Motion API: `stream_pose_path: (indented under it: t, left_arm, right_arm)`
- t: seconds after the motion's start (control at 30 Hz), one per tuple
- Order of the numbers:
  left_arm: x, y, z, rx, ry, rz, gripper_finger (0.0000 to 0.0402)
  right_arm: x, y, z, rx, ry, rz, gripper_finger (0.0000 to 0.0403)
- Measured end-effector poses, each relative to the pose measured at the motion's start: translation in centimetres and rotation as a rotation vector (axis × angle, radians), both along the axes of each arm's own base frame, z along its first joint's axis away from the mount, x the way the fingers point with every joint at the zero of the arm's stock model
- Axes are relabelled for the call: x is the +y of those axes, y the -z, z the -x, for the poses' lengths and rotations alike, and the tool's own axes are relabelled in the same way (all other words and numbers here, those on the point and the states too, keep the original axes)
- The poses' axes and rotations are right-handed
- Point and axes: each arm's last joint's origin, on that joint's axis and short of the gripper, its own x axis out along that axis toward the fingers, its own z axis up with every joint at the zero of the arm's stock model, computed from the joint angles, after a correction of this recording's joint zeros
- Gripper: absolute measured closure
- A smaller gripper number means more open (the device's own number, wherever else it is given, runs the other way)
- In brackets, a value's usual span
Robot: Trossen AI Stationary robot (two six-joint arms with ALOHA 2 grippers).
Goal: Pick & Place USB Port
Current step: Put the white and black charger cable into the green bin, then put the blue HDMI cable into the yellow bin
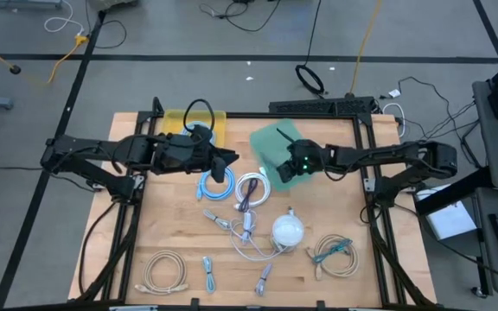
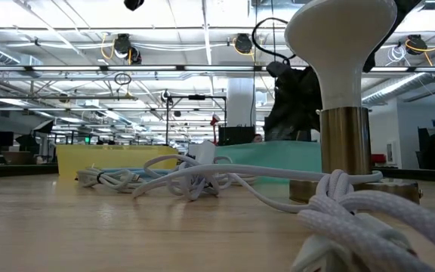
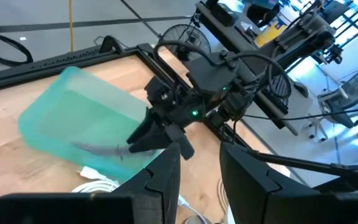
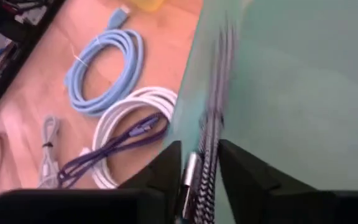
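1. Right gripper point(image 4: 197, 163), centre-right in the high view, sits at the near edge of the translucent green plastic bin point(image 1: 271, 147). Fingers slightly apart; whether they grip the cable, cannot tell.
2. Braided grey-and-black USB cable point(image 4: 209, 155) lies between those fingers, its metal plug end nearest the claw, long axis running straight ahead up over the bin wall.
3. Judgement: release over the bin; right arm is the nearer.
4. Left gripper point(image 3: 199, 174), upper-centre left in the high view, waits with fingers apart above the coiled light-blue cable point(image 1: 214, 185).
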Motion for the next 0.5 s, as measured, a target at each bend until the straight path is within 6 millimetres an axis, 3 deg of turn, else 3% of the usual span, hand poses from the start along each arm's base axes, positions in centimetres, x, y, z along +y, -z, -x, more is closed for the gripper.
stream_pose_path:
  t: [0.23, 0.4, 0.5]
  left_arm:
    - [-0.3, 0.0, 0.0, 0.005, 0.010, 0.000, 0.0286]
    - [-0.2, 0.1, 0.1, 0.015, 0.009, 0.000, 0.0286]
    - [-0.2, 0.7, 0.3, 0.064, -0.007, 0.028, 0.0286]
  right_arm:
    - [0.0, 0.1, 0.1, 0.008, -0.006, -0.004, 0.0225]
    - [0.1, -0.5, 0.1, -0.031, -0.049, -0.029, 0.0213]
    - [0.3, -1.8, 0.3, -0.106, -0.088, -0.004, 0.0215]
